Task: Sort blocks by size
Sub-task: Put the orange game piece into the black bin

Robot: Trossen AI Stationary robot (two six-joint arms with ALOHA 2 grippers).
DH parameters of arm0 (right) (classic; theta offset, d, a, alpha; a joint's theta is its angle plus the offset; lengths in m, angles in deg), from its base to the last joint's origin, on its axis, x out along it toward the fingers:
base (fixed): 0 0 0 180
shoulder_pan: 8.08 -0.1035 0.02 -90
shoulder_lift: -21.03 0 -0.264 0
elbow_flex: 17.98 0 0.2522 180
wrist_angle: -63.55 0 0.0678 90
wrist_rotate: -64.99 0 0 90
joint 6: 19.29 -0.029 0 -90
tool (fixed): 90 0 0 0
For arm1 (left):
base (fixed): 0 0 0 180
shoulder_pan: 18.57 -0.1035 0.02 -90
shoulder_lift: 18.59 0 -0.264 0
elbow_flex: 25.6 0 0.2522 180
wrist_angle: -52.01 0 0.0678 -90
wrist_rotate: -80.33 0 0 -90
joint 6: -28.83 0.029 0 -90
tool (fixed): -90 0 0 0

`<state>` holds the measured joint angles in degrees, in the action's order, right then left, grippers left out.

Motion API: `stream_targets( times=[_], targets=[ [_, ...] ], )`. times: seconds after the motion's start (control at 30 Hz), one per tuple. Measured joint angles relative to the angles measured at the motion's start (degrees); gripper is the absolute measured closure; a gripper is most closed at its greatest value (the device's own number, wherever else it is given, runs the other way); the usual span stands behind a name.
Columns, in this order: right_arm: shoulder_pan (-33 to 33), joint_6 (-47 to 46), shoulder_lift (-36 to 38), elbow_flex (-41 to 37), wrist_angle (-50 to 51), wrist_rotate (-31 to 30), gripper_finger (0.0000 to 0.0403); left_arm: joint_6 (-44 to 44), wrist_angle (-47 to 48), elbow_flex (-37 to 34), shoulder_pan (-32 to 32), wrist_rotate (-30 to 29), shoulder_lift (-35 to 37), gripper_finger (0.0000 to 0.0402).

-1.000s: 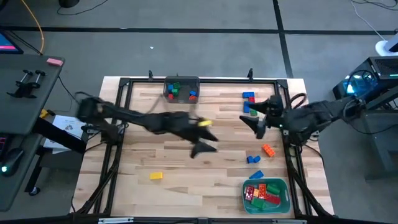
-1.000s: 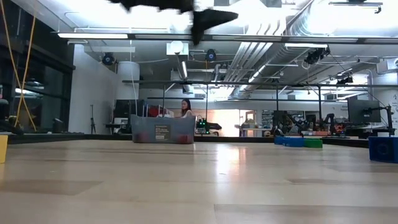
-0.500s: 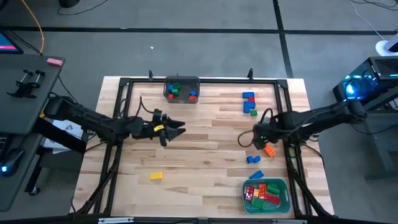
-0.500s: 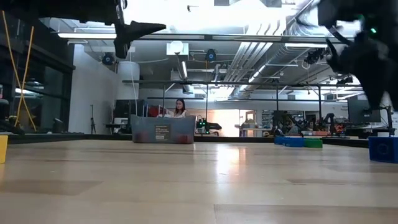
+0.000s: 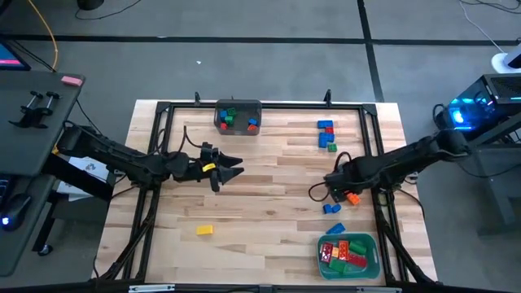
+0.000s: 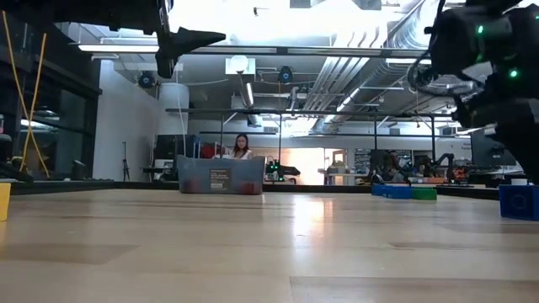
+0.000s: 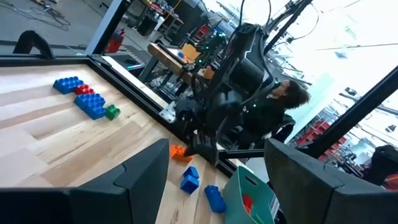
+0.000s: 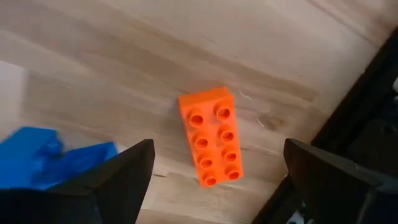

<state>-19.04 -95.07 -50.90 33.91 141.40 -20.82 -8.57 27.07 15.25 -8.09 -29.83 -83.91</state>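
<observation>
Partly done: bin (image 5: 238,108) at 12 o'clock and tray (image 5: 370,245) at 5 hold blocks; yellow block (image 5: 204,230), blue cluster (image 5: 326,136) loose. Right gripper (image 5: 321,193) wide open, empty, above orange block (image 8: 211,135); left gripper (image 5: 228,169) open, empty.

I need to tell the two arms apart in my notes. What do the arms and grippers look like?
Both arms are dark, slim and jointed, with loose black cables looping near the wrists. The left gripper has two dark pointed fingers and a yellow mark just behind them. The right gripper has the same dark fingers, broad and flat up close, with no yellow showing.

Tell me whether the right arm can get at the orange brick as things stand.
Probably yes. The right gripper hangs open right above the orange brick, which lies flat on bare wood, apart from the blue bricks beside it; nothing covers it.
</observation>
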Motion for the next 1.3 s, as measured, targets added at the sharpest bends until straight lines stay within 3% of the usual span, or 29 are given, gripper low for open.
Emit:
stream_targets(
  times=[0.37,0.63,0.97,1.07,1.3],
  targets=[
    [0.2,-2.4,-10.1,0.0,-4.2,1.1,0.0050,-0.5,0.0,0.0,0.0,0.4,0.0,0.0156],
    [0.2,2.0,-13.0,0.1,-10.1,1.6,0.0050,-3.0,-1.9,0.0,0.0,2.8,0.0,0.0156],
    [0.2,6.9,-12.9,4.8,-18.9,-6.6,0.0050,-2.2,-3.3,0.0,0.0,4.4,1.7,0.0156],
    [0.2,9.9,-12.9,8.1,-14.9,-9.2,0.0050,-1.5,-3.2,0.0,0.0,4.4,1.7,0.0156],
    [-3.1,18.2,-12.9,16.2,5.5,-11.2,0.0050,-1.5,-3.2,0.0,0.0,4.4,1.7,0.0156]
  ],
)
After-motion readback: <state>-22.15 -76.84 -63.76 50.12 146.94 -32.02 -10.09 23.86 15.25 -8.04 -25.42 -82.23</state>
